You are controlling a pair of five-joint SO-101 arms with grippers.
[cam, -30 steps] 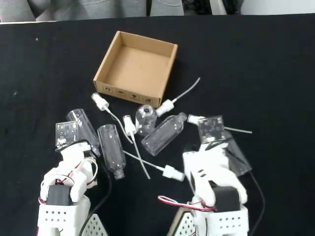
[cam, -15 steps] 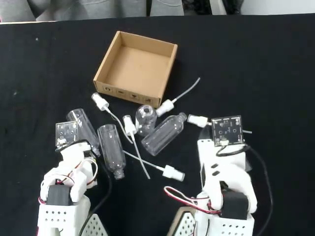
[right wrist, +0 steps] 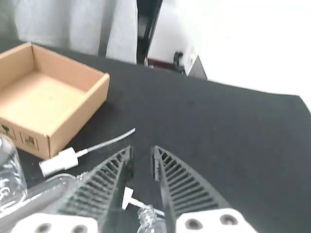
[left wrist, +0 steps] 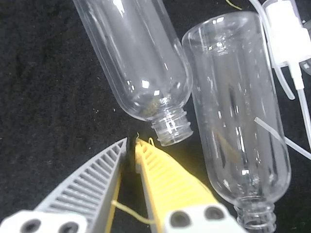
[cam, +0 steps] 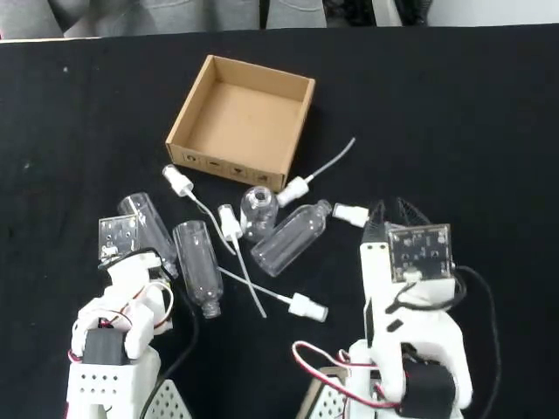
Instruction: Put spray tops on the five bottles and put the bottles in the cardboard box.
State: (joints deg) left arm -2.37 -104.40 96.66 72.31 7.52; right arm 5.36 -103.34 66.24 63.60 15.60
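Note:
The cardboard box (cam: 240, 118) stands open and holds nothing. Clear bottles lie in front of it (cam: 199, 266) (cam: 293, 236), one stands upright (cam: 258, 212), and another (cam: 144, 218) lies partly under the left arm. Loose spray tops (cam: 179, 182) (cam: 297, 188) (cam: 307, 305) (cam: 349, 213) are scattered among them. My left gripper (left wrist: 131, 143) is shut on nothing, its tips just short of a bottle's neck (left wrist: 170, 131). My right gripper (right wrist: 142, 155) is slightly open above the table. Beneath it I see a spray top (right wrist: 129, 198) and a bottle neck (right wrist: 148, 216).
The black table stretches bare to the right of the box and along the far side. Thin dip tubes (cam: 244, 279) trail from the spray tops across the middle. A second bottle (left wrist: 238, 107) lies close beside the left gripper.
The right arm has swung to the right and tilted up, and it now covers the bottle that lay beside it. The left arm and all other things have stayed put.

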